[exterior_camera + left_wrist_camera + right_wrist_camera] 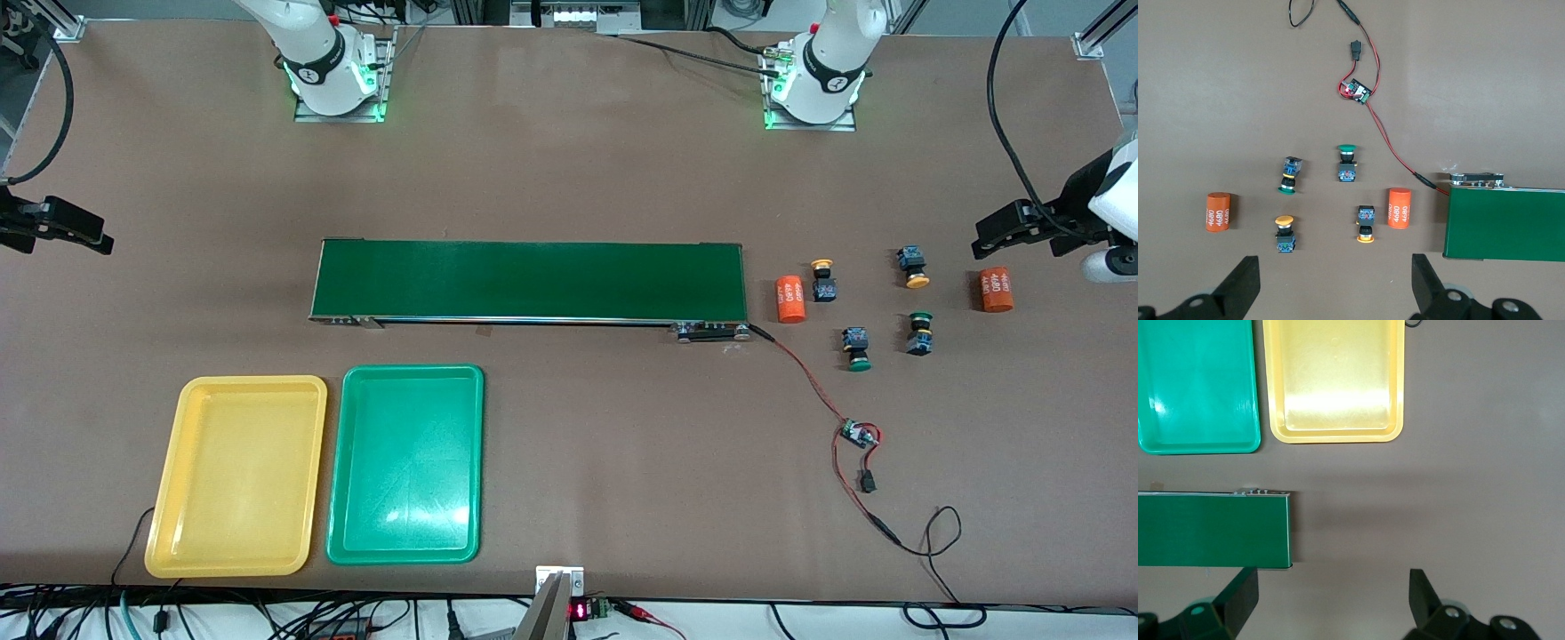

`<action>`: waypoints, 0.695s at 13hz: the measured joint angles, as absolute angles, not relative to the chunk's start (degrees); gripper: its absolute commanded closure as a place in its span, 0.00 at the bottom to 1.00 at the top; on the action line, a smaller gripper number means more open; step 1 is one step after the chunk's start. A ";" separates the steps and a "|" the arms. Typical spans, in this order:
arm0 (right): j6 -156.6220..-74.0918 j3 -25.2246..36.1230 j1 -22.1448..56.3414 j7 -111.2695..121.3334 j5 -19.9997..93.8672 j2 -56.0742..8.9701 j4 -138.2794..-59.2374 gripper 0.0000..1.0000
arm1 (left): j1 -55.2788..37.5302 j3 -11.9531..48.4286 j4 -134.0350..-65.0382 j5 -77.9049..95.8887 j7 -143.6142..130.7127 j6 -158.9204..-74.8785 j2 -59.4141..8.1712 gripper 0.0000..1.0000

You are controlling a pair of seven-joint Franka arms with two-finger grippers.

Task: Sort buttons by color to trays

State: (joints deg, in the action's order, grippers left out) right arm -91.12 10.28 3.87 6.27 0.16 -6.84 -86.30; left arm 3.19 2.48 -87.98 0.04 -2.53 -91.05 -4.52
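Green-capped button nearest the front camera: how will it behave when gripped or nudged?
The green button lies on its side, so its round cap may let it pivot or roll if nudged. The blocky black-and-blue body probably gives flat, stiff faces for the left gripper, whose fingers are open. It looks small, likely light.

Four push-button switches with black-and-blue bodies are seen lying on their sides on the tabletop at the left arm's end. One yellow-capped button [823, 279] is found just beside an orange cylinder; the other yellow-capped button [913, 268] is set apart, toward the left arm's end. Two green-capped buttons [857, 348] [919, 332] lie nearer the front camera. A yellow tray [238, 475] and a green tray [407, 464], both empty, are placed side by side at the right arm's end.
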 measured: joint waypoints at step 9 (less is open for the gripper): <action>-90.87 10.31 3.82 6.27 0.13 -6.86 -86.30 0.00 | 3.33 2.41 -90.98 0.04 -2.93 -92.70 -6.18 0.00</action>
State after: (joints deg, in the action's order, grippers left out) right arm -90.87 10.31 3.82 6.27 0.13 -6.86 -86.30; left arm 3.33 2.41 -90.98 0.04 -2.93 -92.70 -6.18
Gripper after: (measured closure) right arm 0.000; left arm 0.000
